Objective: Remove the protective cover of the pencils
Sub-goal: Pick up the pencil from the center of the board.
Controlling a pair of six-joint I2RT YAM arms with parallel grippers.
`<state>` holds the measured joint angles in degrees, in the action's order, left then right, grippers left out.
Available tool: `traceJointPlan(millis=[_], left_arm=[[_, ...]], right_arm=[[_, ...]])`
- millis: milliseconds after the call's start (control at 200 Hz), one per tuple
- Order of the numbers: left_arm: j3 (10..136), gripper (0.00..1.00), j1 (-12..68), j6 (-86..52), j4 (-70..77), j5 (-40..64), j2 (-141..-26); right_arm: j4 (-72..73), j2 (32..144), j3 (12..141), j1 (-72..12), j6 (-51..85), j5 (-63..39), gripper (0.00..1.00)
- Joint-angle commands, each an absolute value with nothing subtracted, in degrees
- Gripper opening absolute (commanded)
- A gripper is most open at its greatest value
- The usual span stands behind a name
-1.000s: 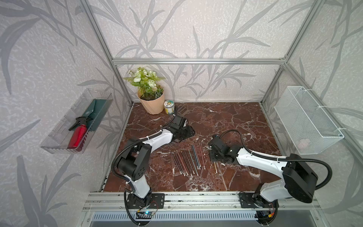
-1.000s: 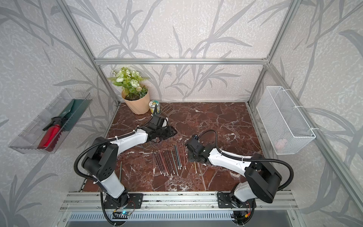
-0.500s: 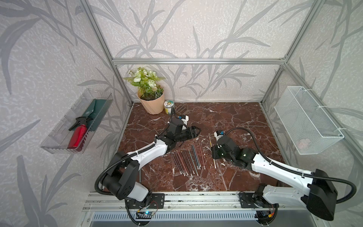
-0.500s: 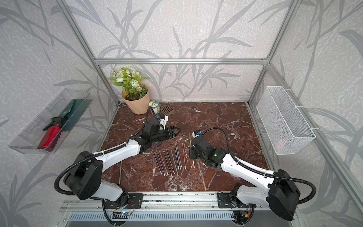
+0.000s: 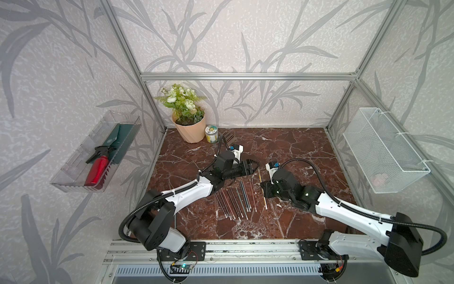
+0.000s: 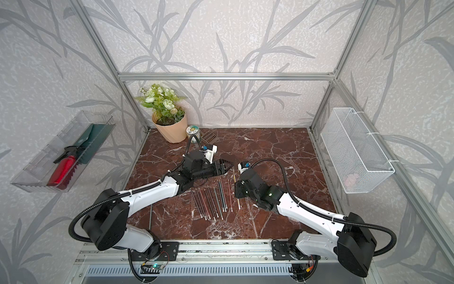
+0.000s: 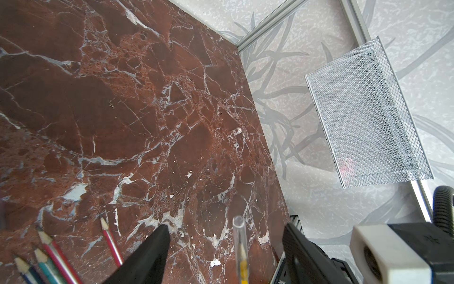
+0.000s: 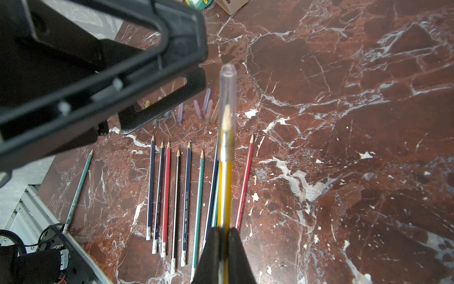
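Note:
My right gripper (image 8: 223,231) (image 5: 264,189) is shut on a yellow pencil (image 8: 225,177) held above the table. A clear protective cover (image 8: 227,93) sits over its sharpened tip. My left gripper (image 7: 226,228) (image 5: 254,166) is open. In the left wrist view the cover (image 7: 238,226) stands in the gap between the fingers (image 7: 157,246), touching neither. Several bare pencils (image 8: 177,196) (image 5: 235,199) lie side by side on the marble under the held one. One green pencil (image 8: 78,189) lies apart near the table's left edge. Several loose clear covers (image 8: 196,108) lie beyond the pencil points.
A flower pot (image 5: 189,130), a small tin (image 5: 211,134) and a brown grille (image 5: 228,136) stand at the back left. A white mesh basket (image 5: 383,152) hangs on the right wall. A clear tray with a red bottle (image 5: 95,155) hangs on the left wall.
My left gripper has swung right to the covered tip of the yellow pencil and its fingers have spread wider. The right gripper has stayed shut on the pencil.

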<state>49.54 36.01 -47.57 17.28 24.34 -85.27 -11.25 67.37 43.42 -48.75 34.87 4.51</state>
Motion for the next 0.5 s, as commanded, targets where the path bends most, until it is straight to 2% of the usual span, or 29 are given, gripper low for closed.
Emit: traceJointPlan(millis=[0, 260, 495], left_arm=[[49.4, 0.75, 36.3, -47.7, 18.9, 24.8, -85.6], [50.2, 0.59, 36.7, -48.0, 19.0, 25.7, -86.5], [50.9, 0.51, 37.7, -48.2, 19.2, 26.3, -87.9]], right_arm=[[-9.4, 67.5, 43.5, -49.0, 34.5, 3.3, 0.01], [-7.6, 68.8, 44.3, -49.0, 34.8, 1.0, 0.01], [-6.6, 70.3, 45.3, -49.0, 35.0, 0.4, 0.01]])
